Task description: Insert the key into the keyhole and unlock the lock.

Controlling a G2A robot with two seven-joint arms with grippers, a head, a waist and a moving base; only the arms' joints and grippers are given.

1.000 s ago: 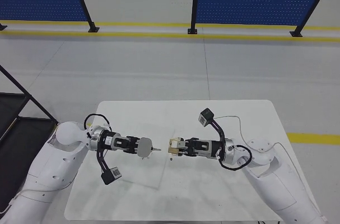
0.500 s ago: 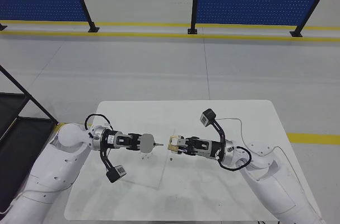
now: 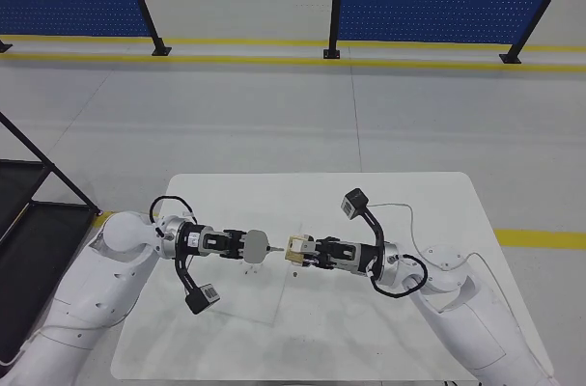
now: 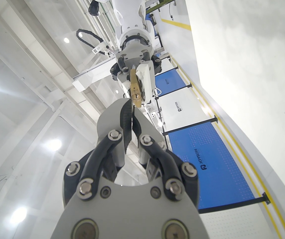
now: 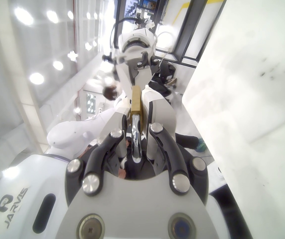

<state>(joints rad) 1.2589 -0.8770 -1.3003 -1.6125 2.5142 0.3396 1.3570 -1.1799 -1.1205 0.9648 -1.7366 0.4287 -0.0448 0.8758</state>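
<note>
Above the middle of the white table (image 3: pixel 418 203), my left gripper (image 3: pixel 263 248) is shut on a small metal key (image 3: pixel 271 250) whose blade points at the lock. Facing it, my right gripper (image 3: pixel 303 251) is shut on a brass padlock (image 3: pixel 294 249). A narrow gap separates the key tip from the lock. In the left wrist view the key (image 4: pixel 132 109) sticks out between the dark pads (image 4: pixel 125 115), just short of the padlock's keyhole face (image 4: pixel 135 93). The right wrist view has the padlock (image 5: pixel 135 100) clamped between white fingers (image 5: pixel 148 98), with its silver shackle (image 5: pixel 135 140) turned back toward the wrist.
A small dark speck (image 3: pixel 295 273) lies on the table under the lock. A black rack (image 3: pixel 22 212) stands left of the table. Blue barrier panels (image 3: pixel 437 19) line the far floor. Open tabletop lies at the back and to the right.
The two grippers have closed toward each other, the left one shifting right and the right one shifting left. The gap between key tip and padlock has shrunk.
</note>
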